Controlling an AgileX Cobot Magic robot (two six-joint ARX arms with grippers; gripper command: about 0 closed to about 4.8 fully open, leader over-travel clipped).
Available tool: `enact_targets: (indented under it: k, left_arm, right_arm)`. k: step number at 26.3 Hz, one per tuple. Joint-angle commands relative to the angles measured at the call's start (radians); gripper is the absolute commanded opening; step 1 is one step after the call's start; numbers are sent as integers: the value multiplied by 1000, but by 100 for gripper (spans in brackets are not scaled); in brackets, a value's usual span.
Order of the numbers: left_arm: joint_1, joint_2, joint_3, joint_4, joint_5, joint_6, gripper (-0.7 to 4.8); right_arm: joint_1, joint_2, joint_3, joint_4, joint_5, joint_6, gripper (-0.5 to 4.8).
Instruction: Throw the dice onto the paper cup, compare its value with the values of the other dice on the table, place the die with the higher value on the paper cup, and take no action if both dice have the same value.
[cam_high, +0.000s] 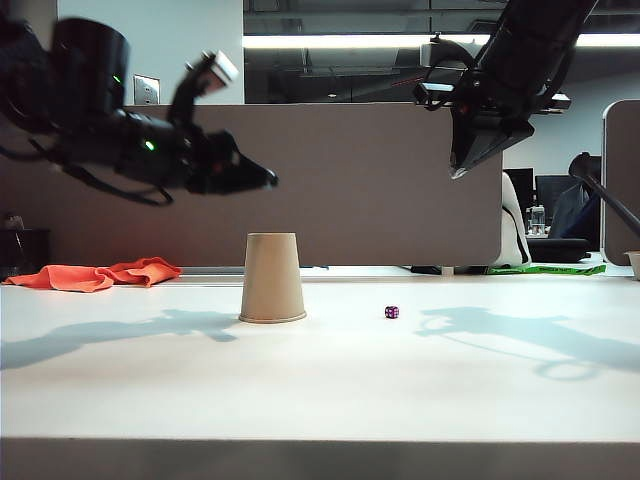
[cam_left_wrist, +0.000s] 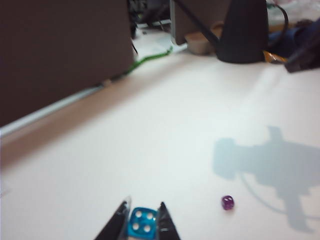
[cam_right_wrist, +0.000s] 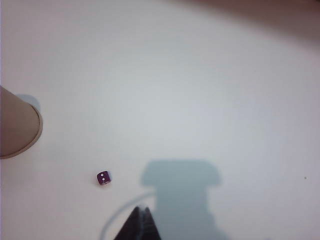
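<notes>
Hovering above the paper cup (cam_high: 272, 278), left gripper (cam_left_wrist: 142, 220) pinching light blue die (cam_left_wrist: 142, 222); right gripper (cam_right_wrist: 141, 216) raised, fingers together.

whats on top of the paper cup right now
Nothing rests on the paper cup; its upturned base is bare. The left gripper, raised beside it, holds the blue die. The cup's inside is hidden.

Left arm (cam_high: 110, 140): black, bulky rounded housings, loose black cables looped beneath, small green indicator lights on the body, pale boxy camera module on top near the wrist. Left gripper (cam_high: 262, 180): black, tapering to a narrow tip; in the left wrist view its fingers (cam_left_wrist: 116, 225) are thin dark blades with pale edges. Right arm (cam_high: 520, 60): black, angular, with a dark camera unit jutting sideways. Right gripper (cam_high: 458, 170): black wedge narrowing to a point; fingertips (cam_right_wrist: 136, 227) dark, slim, pressed together.
</notes>
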Motion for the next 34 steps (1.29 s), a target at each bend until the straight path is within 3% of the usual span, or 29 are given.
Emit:
enact_targets:
  k: [1, 7, 11, 34]
  left_arm:
    - [-15, 29, 9, 2, -3, -2, 48]
    - [-18, 65, 11, -6, -25, -2, 48]
    - [-18, 65, 11, -4, -92, 1, 48]
    - [-18, 78, 18, -57, -86, 4, 49]
  right_arm:
    - [1, -4, 4, 16, -4, -3, -1]
    - [1, -4, 4, 15, -4, -3, -1]
    - [1, -4, 4, 16, -30, -3, -1]
    - [1, -4, 4, 23, -30, -2, -1]
